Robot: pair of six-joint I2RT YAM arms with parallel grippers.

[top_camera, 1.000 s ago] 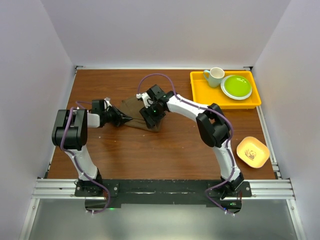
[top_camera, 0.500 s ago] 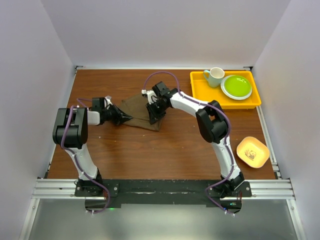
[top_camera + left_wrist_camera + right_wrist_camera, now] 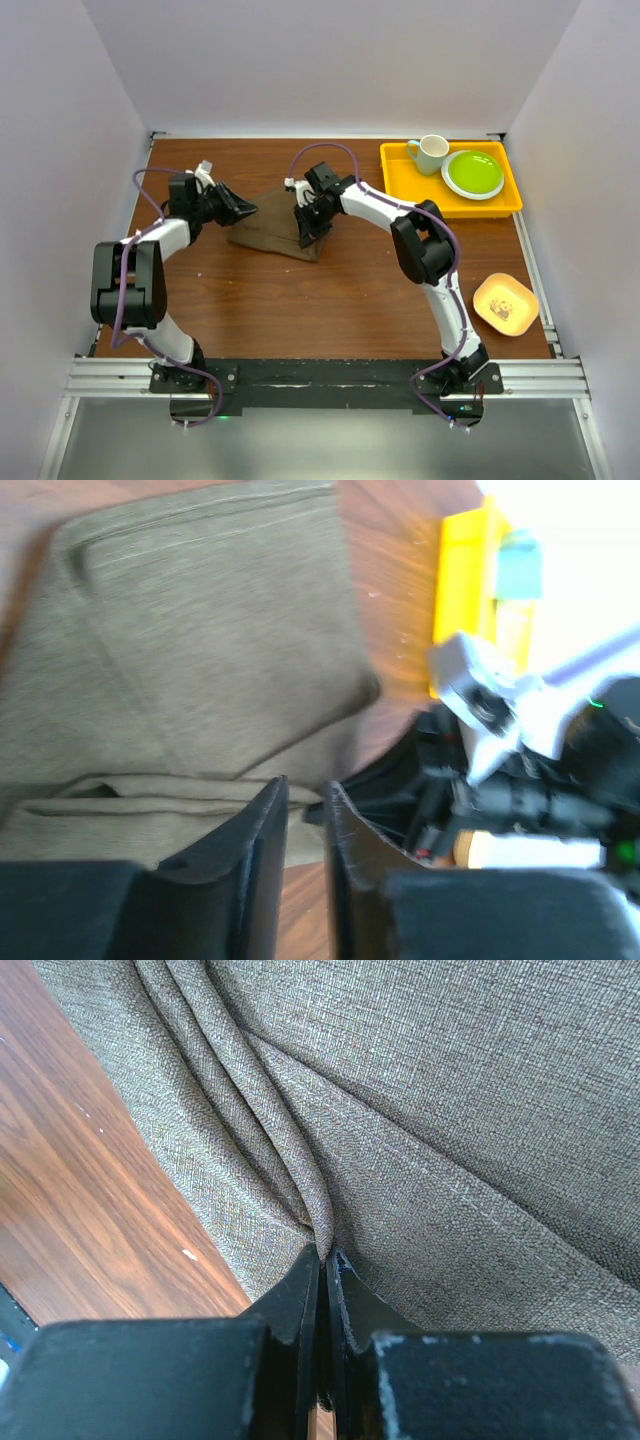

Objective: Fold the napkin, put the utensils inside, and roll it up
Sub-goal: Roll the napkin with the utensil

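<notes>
Near the middle of the brown wooden table (image 3: 330, 300), a bit toward 11 o'clock, lies the big dark brown soft cloth napkin (image 3: 262, 228). It is folded over and has bumpy creases.

At its 3 o'clock edge, the right gripper (image 3: 322, 1252) is squeezed tight on a raised crease of the cloth. I think it pinches there so it can pull that side and make the fold neat.

At the napkin's 10 o'clock corner sits the left gripper (image 3: 305, 792). Its two black fingers stand a little apart with nothing between them. A fold of cloth lies just past the tips. With that side loose, the cloth should slide easily.

I cannot see the thin silver knife anywhere.

Over at 1 o'clock, a yellow plastic tray (image 3: 410, 195) holds a pale cup (image 3: 432, 153) and a round green plate (image 3: 473, 173), well apart from the napkin.
</notes>
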